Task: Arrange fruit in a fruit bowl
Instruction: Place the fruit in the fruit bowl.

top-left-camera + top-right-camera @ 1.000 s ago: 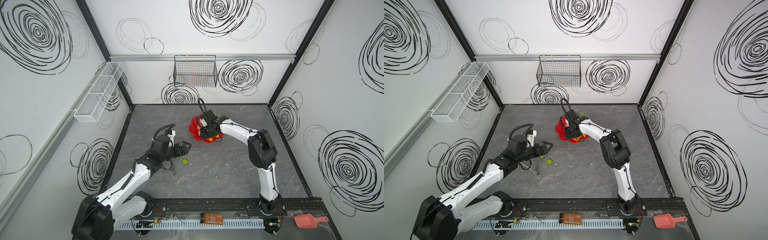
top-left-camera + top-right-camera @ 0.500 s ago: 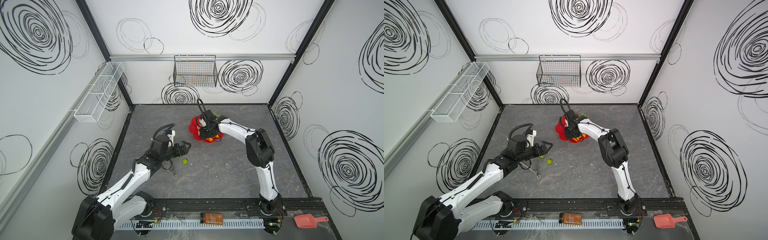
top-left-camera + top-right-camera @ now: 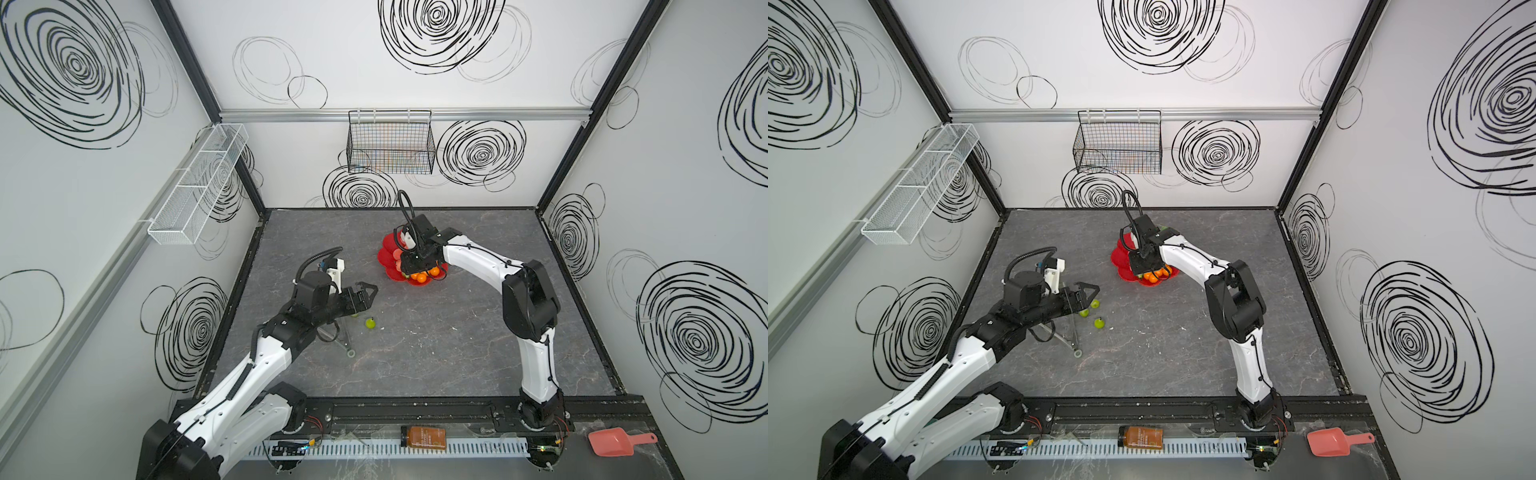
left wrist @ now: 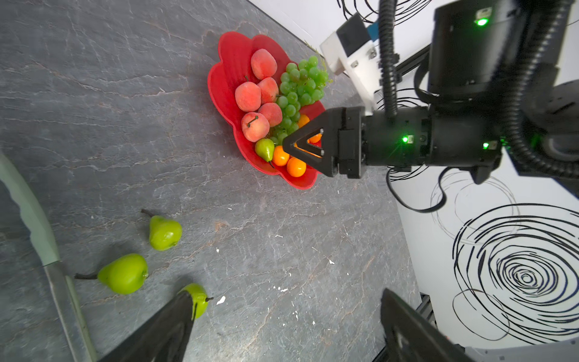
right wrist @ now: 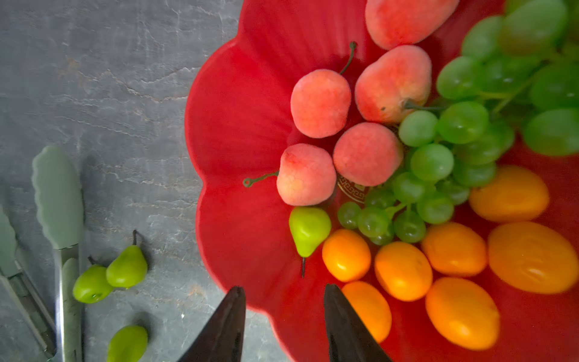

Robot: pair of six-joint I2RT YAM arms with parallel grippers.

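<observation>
White arms [image 3: 478, 266] carry black joints [image 3: 530, 303], ribbed cables [image 3: 404, 208] and triangular end effectors [image 3: 370, 296]

No words or numbers clear enough to read.

Brown bottle [image 3: 423, 437] lies on front rail, at 6 o'clock from floor middle. It has label with faint print. Print too small and blurry to read in both top views.

Fruit bowl [image 5: 238, 131] sits at 12 o'clock from floor middle. Gold emblem [image 5: 351, 191] sits at its centre. Only small curved bit shows, with square-hook pattern. No letters made out. Peaches [image 5: 366, 153] and grapes [image 5: 407, 188] lie over rest of it.
</observation>
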